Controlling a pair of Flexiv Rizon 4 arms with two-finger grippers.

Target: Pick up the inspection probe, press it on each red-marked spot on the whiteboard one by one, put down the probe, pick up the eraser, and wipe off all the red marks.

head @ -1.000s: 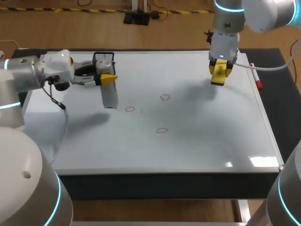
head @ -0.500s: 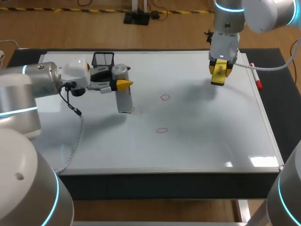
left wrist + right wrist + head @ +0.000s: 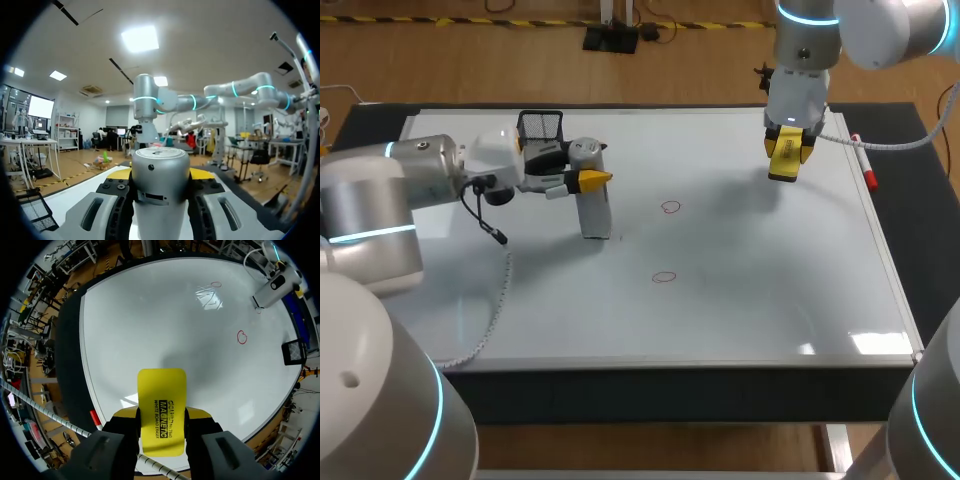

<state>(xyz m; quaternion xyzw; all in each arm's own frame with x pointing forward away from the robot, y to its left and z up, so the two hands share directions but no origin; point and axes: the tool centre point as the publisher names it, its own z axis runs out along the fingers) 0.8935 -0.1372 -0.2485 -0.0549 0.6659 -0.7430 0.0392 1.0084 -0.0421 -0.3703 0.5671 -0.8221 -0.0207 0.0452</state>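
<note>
The silver inspection probe (image 3: 594, 206) stands upright on the whiteboard (image 3: 740, 300), held by my left gripper (image 3: 588, 180), which is shut on it near its top. The probe's foot sits where the leftmost red mark was, so that mark is hidden in the head view. Two other red marks show: one (image 3: 670, 207) right of the probe, one (image 3: 664, 277) nearer the front. In the left wrist view the probe (image 3: 160, 195) fills the gap between the fingers. My right gripper (image 3: 786, 150) hangs over the far right of the board, shut on the yellow eraser (image 3: 785, 160), also seen as the eraser (image 3: 161, 410) in the right wrist view.
A black mesh basket (image 3: 541, 125) stands at the board's far edge behind the probe. A red marker (image 3: 866, 166) lies along the right edge. The left arm's cable (image 3: 490, 300) trails over the board's left part.
My left arm has carried the probe to the right, from left of the leftmost red mark onto it. The right arm has kept still with the eraser.
</note>
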